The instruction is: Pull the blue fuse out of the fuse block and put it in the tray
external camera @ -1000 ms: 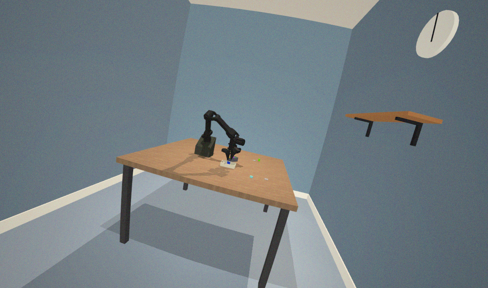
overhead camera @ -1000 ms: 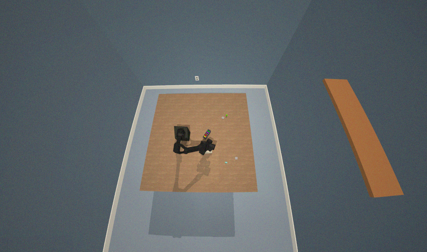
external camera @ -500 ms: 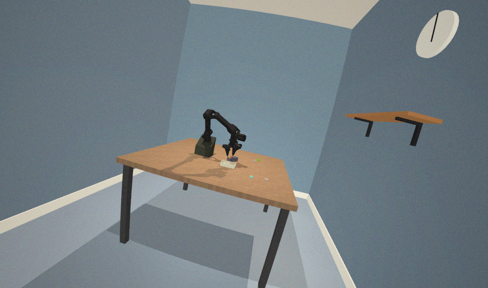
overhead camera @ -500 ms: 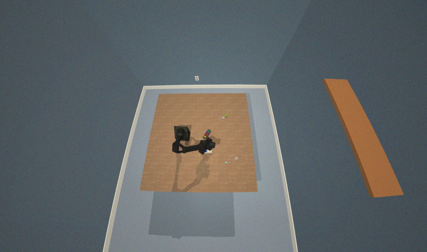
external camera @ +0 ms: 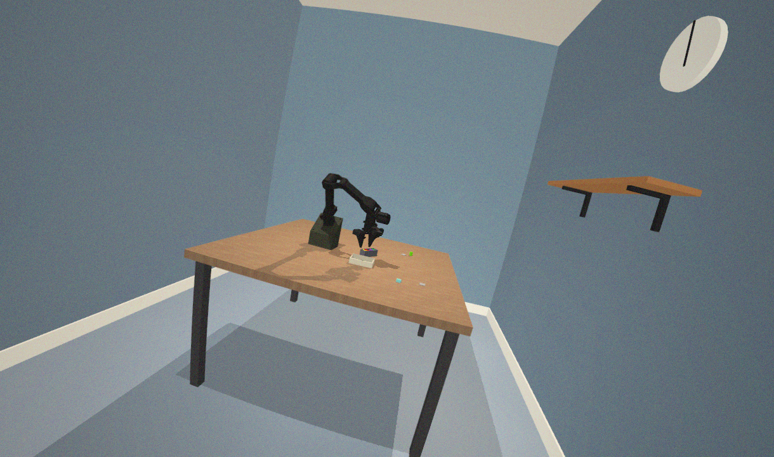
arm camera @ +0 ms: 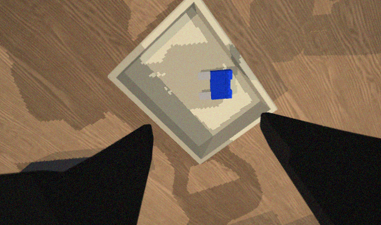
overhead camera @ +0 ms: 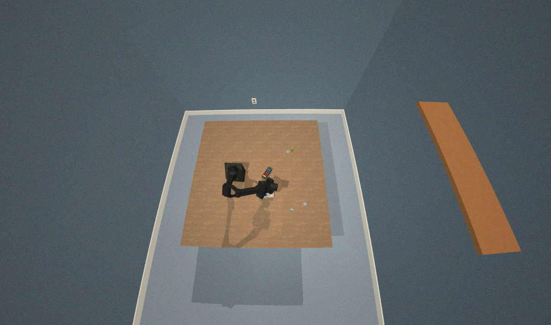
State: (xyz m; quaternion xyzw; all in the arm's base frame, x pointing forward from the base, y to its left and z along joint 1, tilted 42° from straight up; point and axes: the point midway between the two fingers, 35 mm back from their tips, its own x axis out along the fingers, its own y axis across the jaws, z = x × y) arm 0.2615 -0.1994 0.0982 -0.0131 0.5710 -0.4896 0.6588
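The end effector [arm camera: 206,125] is held spread wide, and nothing is pinched between its two black fingers. It is kept above the cream tray [arm camera: 128,78]. The blue fuse [arm camera: 221,84] is laid flat inside the tray, near one wall, apart from the fingers. The tray is set on the wooden counter [external camera: 264,255]. The fuse block [overhead camera: 267,173] is seen nearby.

Blue fuse [arm camera: 221,84] lies flat on the floor of the tray [arm camera: 128,87], two grey prongs pointing left in the wrist view, near the tray's right wall. Tray is cream, square, shallow, on the wood table. Fuse block [overhead camera: 267,173], dark with coloured fuses, sits just beyond the tray.
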